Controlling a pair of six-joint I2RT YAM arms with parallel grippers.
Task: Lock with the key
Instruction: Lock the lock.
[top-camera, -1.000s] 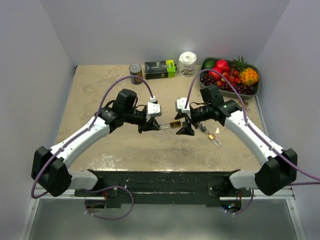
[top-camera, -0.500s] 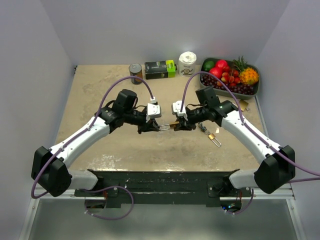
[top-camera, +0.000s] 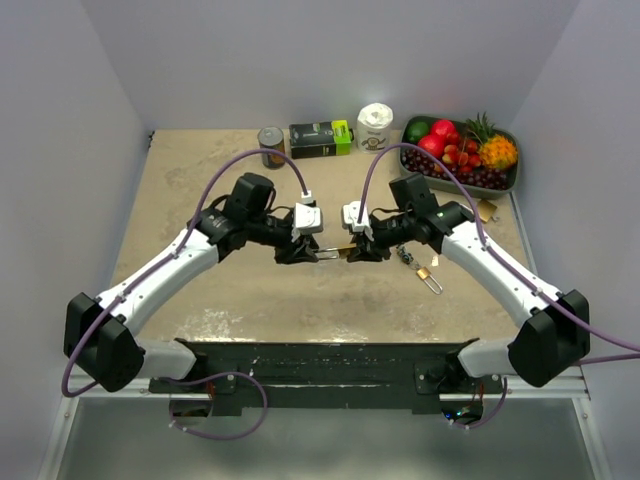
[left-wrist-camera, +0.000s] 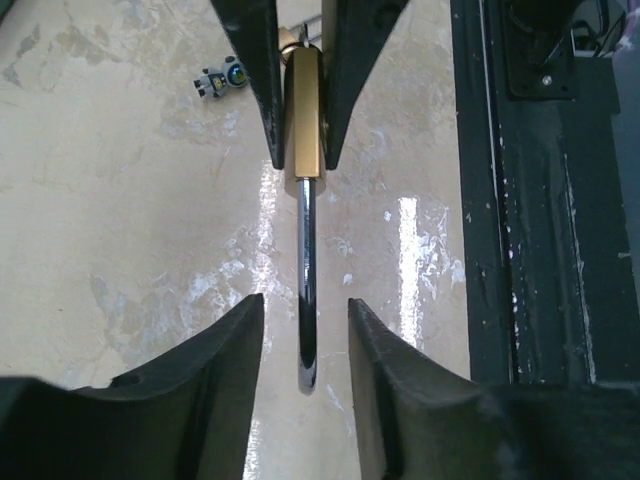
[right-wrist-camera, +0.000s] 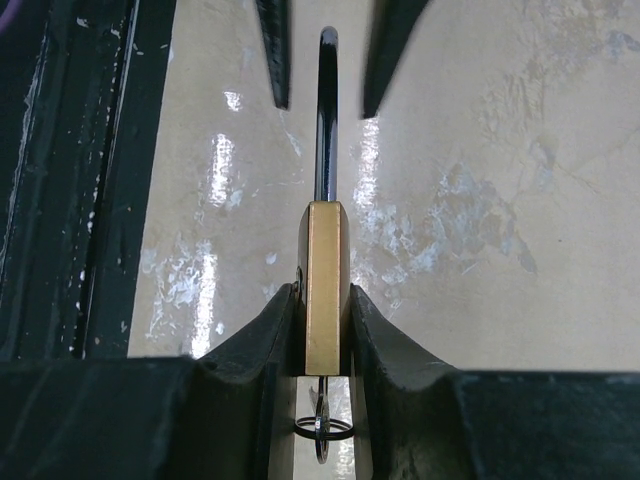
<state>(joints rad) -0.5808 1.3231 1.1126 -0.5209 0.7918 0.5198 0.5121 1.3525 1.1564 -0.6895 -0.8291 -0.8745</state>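
Right wrist view: right fingers (right-wrist-camera: 262, 345) closed narrow on the brass body of the padlock (right-wrist-camera: 323, 285), one on each flat face, holding it off the desk (right-wrist-camera: 480, 200). Gripping the body likely leaves both the shackle and the keyhole end free. Shackle (right-wrist-camera: 325, 120) juts straight ahead from the padlock, edge-on; cannot tell if it is seated or sprung. Key ring (right-wrist-camera: 322, 425) hangs at the padlock's near end, below the fingers. The key itself is hidden, presumably in the keyway.

Left wrist view: left fingers (left-wrist-camera: 215, 365) stand apart, one on each side of the shackle's bend, with a gap on both sides and touching nothing. The padlock's weight is on the right arm alone.

Top view: padlock hangs midway between the two wrists. A second lock (top-camera: 430, 276) lies on the desk to the right of the padlock, near it and untouched.

Judgement: left fingers are free to work the key, but the key sits at the padlock's far end from them, so a fresh approach is needed.
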